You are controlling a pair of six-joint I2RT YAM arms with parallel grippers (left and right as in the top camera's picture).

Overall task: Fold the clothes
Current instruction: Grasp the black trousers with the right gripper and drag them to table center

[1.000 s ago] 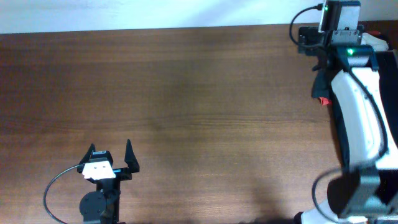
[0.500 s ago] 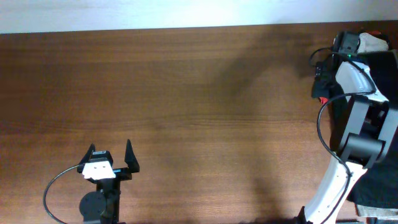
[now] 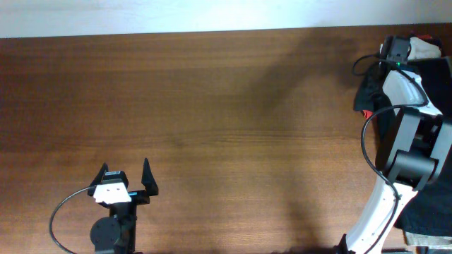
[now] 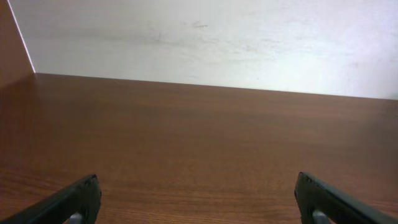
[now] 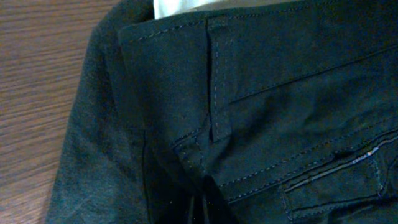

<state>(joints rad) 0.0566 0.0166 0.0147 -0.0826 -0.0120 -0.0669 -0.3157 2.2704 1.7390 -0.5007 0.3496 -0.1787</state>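
Overhead, my left pincer (image 3: 125,168) sits in the lower left of the frame above the bare brown wooden surface (image 3: 212,106), its two fingers spread wide and holding nothing. Left wrist view agrees: the dark fingertips (image 4: 78,198) stand far apart at the bottom corners, with only wood grain between them and a pale wall (image 4: 199,37) across the top.

My right arm (image 3: 404,92) reaches to the upper right of the overhead frame, where dark clothes (image 3: 367,95) lie at the right edge of the surface. My right pincer is at that dark cloth, and it is shut. Right wrist view is filled almost wholly by black trousers (image 5: 261,124), very close: a belt loop (image 5: 216,87), lines of stitching and a pocket edge at lower right, with wood showing at the left.
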